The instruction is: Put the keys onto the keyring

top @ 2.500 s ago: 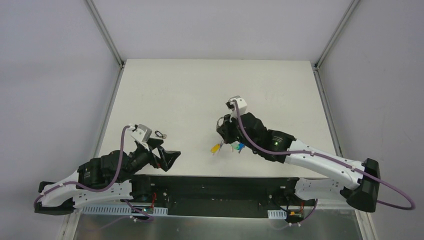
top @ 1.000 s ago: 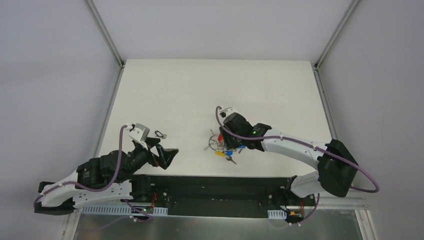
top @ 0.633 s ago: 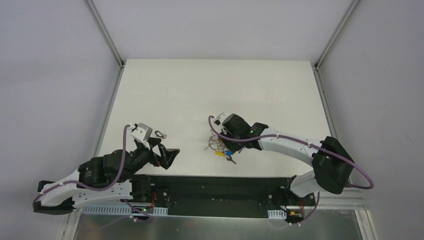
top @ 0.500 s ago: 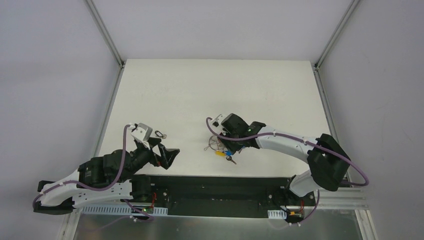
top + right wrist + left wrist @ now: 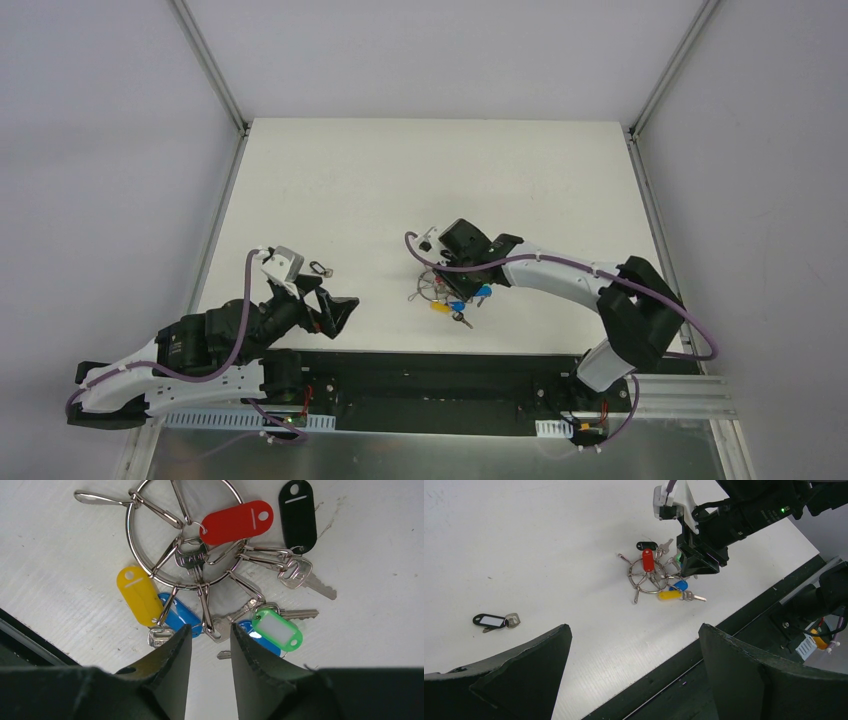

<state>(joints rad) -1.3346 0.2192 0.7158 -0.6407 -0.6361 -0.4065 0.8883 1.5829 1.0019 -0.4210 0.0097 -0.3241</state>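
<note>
Narrowing right fingers (image 5: 189, 639) over the keyring (image 5: 128, 532), nothing gripped, left fingers (image 5: 340, 312) unmoved, wide open, empty

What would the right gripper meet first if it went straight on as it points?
Most likely the silver clip hanging off the near side of the keyring, straight ahead of the finger gap of the right gripper; its height above the clip is unclear.

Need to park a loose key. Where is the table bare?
Bare: the table's far half beyond the right gripper, and the strip between the black-tagged key and the keyring. Crowded: around the keyring, under the right gripper.
</note>
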